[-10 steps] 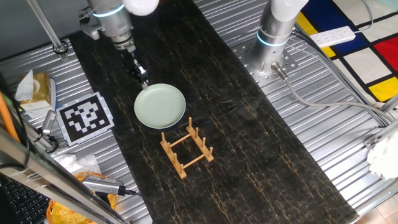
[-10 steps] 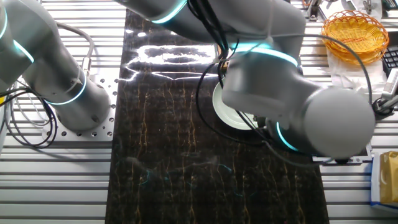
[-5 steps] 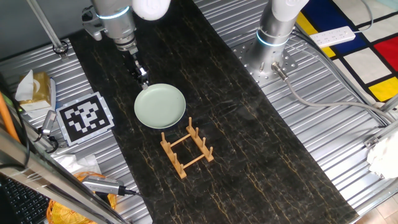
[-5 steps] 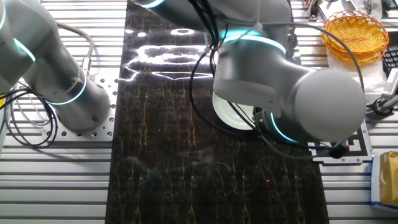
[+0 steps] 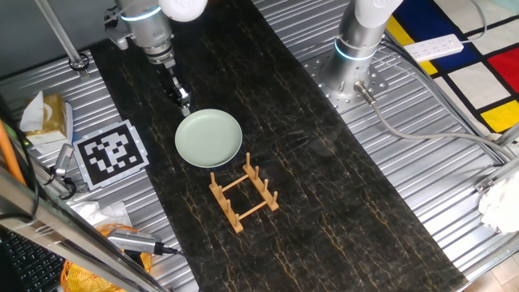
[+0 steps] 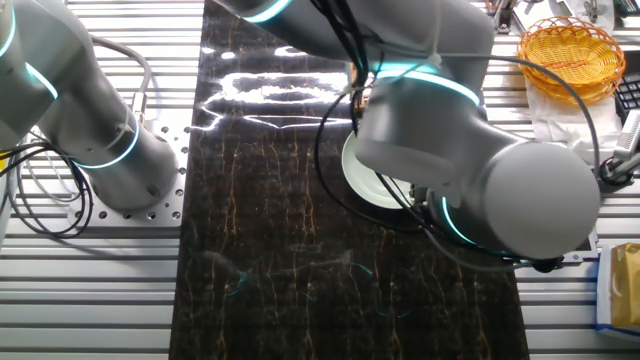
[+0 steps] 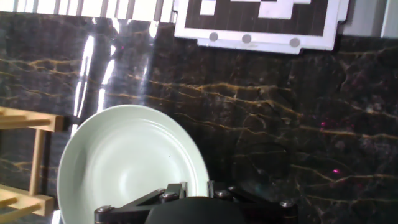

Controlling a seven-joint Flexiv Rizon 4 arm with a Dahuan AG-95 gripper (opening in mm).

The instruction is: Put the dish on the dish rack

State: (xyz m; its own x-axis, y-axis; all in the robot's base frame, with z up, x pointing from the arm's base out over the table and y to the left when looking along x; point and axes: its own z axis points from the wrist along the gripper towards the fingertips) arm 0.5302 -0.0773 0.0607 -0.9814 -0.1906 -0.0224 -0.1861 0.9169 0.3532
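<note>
The dish (image 5: 209, 138) is lying flat mid-desk, just beside the dish rack (image 5: 244, 196), so nothing is racked yet. The gripper (image 5: 184, 104) is seen at the dish's rim; whether it is clamped cannot be told. Lifting and slotting are judged left.

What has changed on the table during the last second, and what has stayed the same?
Only the arm swayed slightly to one side and back; the gripper is again at the far rim of the dish. The dish lies flat in the same place, and the dish rack beside it is unmoved and holds nothing.
</note>
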